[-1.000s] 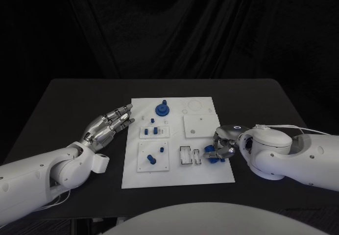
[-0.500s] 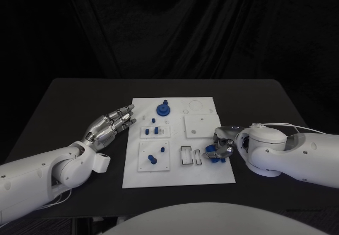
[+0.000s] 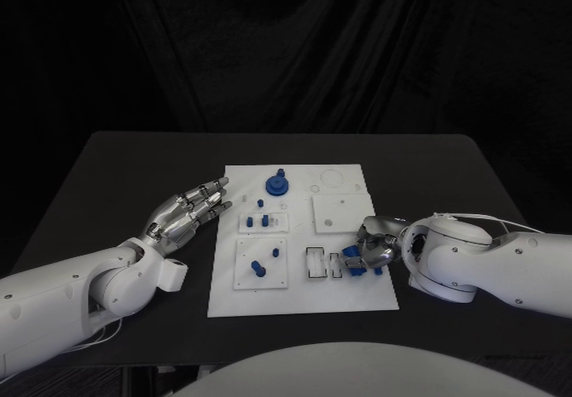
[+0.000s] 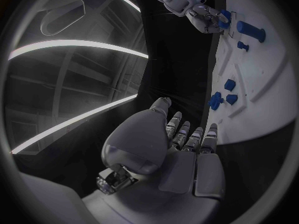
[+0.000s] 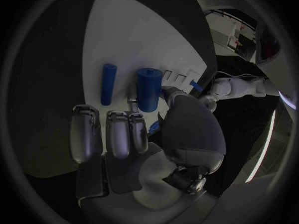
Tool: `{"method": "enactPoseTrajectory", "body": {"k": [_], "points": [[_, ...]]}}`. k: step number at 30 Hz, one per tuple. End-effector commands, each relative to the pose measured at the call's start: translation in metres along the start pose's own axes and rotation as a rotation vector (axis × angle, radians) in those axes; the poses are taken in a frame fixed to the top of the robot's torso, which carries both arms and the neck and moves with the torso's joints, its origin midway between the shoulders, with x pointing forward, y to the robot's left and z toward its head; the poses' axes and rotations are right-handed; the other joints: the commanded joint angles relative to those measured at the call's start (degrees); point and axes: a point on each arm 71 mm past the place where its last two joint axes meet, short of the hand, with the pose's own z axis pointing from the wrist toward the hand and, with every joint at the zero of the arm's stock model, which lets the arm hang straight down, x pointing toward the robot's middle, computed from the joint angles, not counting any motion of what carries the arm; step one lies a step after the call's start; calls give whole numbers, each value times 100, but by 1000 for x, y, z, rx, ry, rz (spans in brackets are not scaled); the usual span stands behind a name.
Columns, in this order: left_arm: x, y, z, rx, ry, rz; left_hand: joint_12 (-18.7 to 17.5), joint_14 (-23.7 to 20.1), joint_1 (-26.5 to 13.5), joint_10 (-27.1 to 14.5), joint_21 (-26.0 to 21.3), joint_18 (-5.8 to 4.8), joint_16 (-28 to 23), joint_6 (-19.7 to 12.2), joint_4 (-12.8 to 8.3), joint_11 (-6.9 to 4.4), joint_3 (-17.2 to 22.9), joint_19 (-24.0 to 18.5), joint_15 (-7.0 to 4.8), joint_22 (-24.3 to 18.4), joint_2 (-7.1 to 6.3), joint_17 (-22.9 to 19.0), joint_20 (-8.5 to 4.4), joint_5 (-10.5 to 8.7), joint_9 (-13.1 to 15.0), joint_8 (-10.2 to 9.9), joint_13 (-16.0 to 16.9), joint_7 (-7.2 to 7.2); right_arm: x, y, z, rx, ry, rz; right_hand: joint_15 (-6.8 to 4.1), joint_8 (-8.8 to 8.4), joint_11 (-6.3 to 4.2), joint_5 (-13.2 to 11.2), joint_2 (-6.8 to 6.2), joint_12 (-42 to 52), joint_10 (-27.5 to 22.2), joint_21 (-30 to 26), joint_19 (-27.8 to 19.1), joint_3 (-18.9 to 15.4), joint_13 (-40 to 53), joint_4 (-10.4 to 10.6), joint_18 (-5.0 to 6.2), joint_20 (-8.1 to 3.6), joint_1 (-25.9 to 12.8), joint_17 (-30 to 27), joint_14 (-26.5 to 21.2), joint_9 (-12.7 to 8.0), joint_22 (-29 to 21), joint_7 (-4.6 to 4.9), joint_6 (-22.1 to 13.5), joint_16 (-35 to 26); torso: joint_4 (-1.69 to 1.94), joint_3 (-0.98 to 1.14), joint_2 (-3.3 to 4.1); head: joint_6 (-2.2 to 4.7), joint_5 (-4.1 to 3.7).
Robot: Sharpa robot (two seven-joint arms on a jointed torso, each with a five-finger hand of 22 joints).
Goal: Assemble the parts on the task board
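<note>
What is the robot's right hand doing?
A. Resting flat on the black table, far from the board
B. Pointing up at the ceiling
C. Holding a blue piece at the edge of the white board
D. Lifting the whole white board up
C: the right hand has its fingers closed round a thick blue piece at the right side of the white task board, which lies flat on the table.

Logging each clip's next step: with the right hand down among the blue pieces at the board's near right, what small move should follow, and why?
Probably use the right hand to set the thick blue cylinder at the white holder and release it. The right wrist view shows its fingers and thumb around that cylinder on the white task board; a thinner blue rod lies beside it. Whether the grip is secure, I cannot tell. The left hand hovers open beside the board.
</note>
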Motion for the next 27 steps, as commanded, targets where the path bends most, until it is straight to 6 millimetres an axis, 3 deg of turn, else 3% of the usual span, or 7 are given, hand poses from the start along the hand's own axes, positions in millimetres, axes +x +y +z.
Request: {"method": "enactPoseTrajectory", "body": {"k": [1,8,9,14,18,22,27], "points": [[3,0,0,16,11,-15,35,-10,50,2,-2,48,34,12,-15,30,41,-1,46,-5,15,8,16,32,2,19,5,26,0,5,-5,-49,-22,206,-26,87,-26,42,430,15,598,35,362,605,1508,-564,-10,-45,427,964,496,106,1286,-24,23,-25,-6,5,4,-1,17],[3,-1,0,20,10,-14,38,-8,66,0,0,46,36,22,-29,10,63,2,50,0,20,9,14,47,4,23,5,24,-7,19,-16,-79,-34,321,-32,131,-30,-5,423,15,598,89,384,632,1508,-499,-23,-54,302,1008,507,192,1303,-25,-11,3,-12,9,5,-1,60],[3,-1,0,20,10,-14,38,-8,66,0,0,46,36,22,-29,10,63,2,50,0,20,9,14,47,4,23,5,24,-7,20,-17,-79,-30,327,-32,131,-30,-5,423,15,598,89,384,632,1508,-499,-23,-54,302,1008,507,192,1303,-25,-11,3,-5,-1,6,-1,56],[4,0,1,19,12,-15,38,-8,66,0,0,46,36,22,-29,10,63,2,50,0,20,9,14,47,4,23,5,24,-6,25,-16,-68,3,336,-29,134,-25,-104,414,15,598,74,377,634,1508,-446,-18,-55,213,985,503,233,1297,-18,-56,-6,3,-7,1,-1,68],[4,0,2,17,14,-15,36,-7,73,-4,-1,44,37,20,-35,-6,73,2,55,-4,18,9,14,51,3,23,4,30,-4,27,-12,-55,33,329,-13,120,-4,-369,425,15,598,46,363,624,1508,-358,-11,-44,96,959,498,280,1286,5,-129,-17,1,-3,5,-1,87],[5,1,3,15,17,-17,35,-7,76,-7,-1,43,37,18,-39,-13,79,1,57,-7,18,9,15,51,3,22,4,39,-1,27,-8,-39,73,308,15,87,32,-878,446,15,598,13,346,528,1508,-198,-2,-21,-84,927,491,311,1273,46,-205,-32,-1,-6,8,-1,107],[6,1,4,14,20,-19,30,-8,79,-12,-1,41,36,14,-42,-18,86,1,59,-6,18,9,15,52,2,22,2,49,1,27,-5,-28,103,290,47,69,69,-936,460,15,598,-9,335,250,1508,-88,3,9,-233,897,484,336,1265,85,-249,-45,7,-6,8,-1,111]]}}
